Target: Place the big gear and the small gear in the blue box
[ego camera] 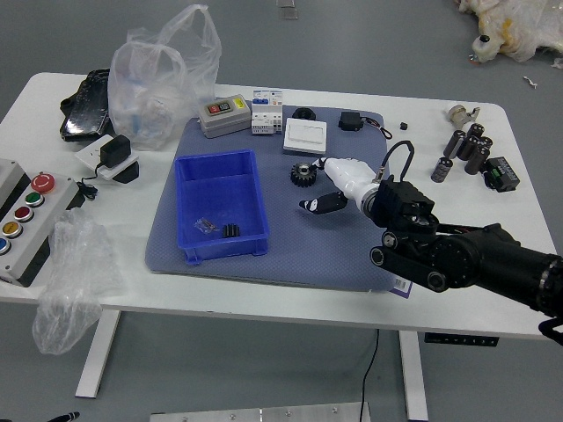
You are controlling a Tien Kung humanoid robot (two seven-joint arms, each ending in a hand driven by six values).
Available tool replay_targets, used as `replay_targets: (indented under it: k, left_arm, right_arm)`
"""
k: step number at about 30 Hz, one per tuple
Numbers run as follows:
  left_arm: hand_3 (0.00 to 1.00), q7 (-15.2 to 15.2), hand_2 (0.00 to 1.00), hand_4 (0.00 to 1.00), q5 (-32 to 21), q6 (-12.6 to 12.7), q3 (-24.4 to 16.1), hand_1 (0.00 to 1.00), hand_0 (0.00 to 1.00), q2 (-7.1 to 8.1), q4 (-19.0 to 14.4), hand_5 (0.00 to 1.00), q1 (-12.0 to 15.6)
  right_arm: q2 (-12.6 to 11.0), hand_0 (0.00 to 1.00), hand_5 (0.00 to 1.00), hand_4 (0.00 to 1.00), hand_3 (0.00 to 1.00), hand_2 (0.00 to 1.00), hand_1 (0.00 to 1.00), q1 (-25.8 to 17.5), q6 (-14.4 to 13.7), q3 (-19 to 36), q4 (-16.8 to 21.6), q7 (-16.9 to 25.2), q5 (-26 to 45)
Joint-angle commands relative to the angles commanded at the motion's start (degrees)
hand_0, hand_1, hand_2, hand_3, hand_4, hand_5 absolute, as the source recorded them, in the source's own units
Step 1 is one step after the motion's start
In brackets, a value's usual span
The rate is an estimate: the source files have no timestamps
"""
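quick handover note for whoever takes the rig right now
Right hand: fingers apart, holding nothing, at the right side of the toothed black gear; contact unclear.
Left hand: only a bit shows at the bottom left corner; state unclear.
Job's things: that gear lies on the mat, outside the blue box. A small black piece is in the box, possibly the small gear.
Done: perhaps the small gear, check.
Left: put the gear on the mat into the box.

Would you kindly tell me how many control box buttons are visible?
5, on the box at left: large red button farthest, then green button, red, yellow, blue; the picture's edge may hide more.
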Motion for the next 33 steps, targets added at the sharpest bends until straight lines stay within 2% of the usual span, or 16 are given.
replay_targets:
  k: [9, 10, 15, 16, 21, 22, 27, 28, 33]
  left_arm:
    - [0.73, 0.2, 0.629, 0.822, 0.9, -0.2, -0.6, 0.624, 0.717, 0.08, 0.0, 0.611, -0.1]
    - [0.73, 0.3, 0.629, 0.822, 1.0, -0.2, -0.7, 0.624, 0.716, 0.08, 0.0, 0.61, 0.0]
    - [0.73, 0.7, 0.629, 0.822, 1.8, -0.2, -1.4, 0.624, 0.716, 0.12, -0.1, 0.61, 0.1]
    - [0.73, 0.7, 0.629, 0.821, 1.9, -0.2, -1.5, 0.623, 0.716, 0.14, -0.1, 0.608, 0.1]
    - [0.73, 0.9, 0.629, 0.821, 2.6, -0.3, -1.9, 0.623, 0.716, 0.25, -0.1, 0.608, -0.2]
    - [0.73, 0.9, 0.628, 0.821, 2.7, -0.4, -2.0, 0.623, 0.716, 0.27, -0.1, 0.607, -0.2]
    - [0.73, 1.0, 0.628, 0.821, 3.0, -0.4, -2.1, 0.623, 0.716, 0.3, -0.1, 0.607, -0.3]
    - [0.73, 1.0, 0.628, 0.821, 2.9, -0.4, -2.1, 0.623, 0.716, 0.29, -0.1, 0.604, -0.3]
    - [0.73, 1.0, 0.628, 0.821, 2.7, -0.3, -2.0, 0.623, 0.716, 0.14, -0.1, 0.604, 0.0]
  right_arm:
    - [-0.3, 0.962, 0.431, 0.794, 0.815, 0.853, 0.86, -0.8, -0.4, 2.3, 1.6, 0.0, -2.2]
    - [-0.4, 0.997, 0.429, 0.801, 0.844, 0.868, 0.901, -1.0, -0.5, 2.9, 1.7, 0.0, -2.5]
    - [-1.0, 0.997, 0.429, 0.801, 0.844, 0.868, 0.901, -1.8, -1.4, 5.7, 1.0, 1.0, -2.9]
    - [-1.0, 0.989, 0.39, 0.782, 0.994, 0.949, 0.919, -1.9, -1.6, 6.1, 0.6, 1.2, -2.8]
    - [-0.7, 0.989, 0.39, 0.782, 0.994, 0.949, 0.919, -2.1, -3.1, 7.5, -2.1, 2.1, -1.5]
    - [-0.6, 0.998, 0.403, 0.946, 0.998, 0.998, 0.99, -2.2, -3.3, 7.6, -2.5, 2.3, -1.4]
    - [-0.1, 0.998, 0.403, 0.946, 0.998, 0.998, 0.99, -2.4, -4.6, 8.7, -4.5, 2.6, -1.6]
    - [-0.1, 0.998, 0.438, 0.998, 0.998, 0.998, 0.998, -2.5, -4.7, 9.1, -4.8, 2.4, -1.9]
    - [-0.1, 0.998, 0.438, 0.998, 0.998, 0.998, 0.998, -2.8, -4.3, 10.8, -6.3, 1.9, -2.2]
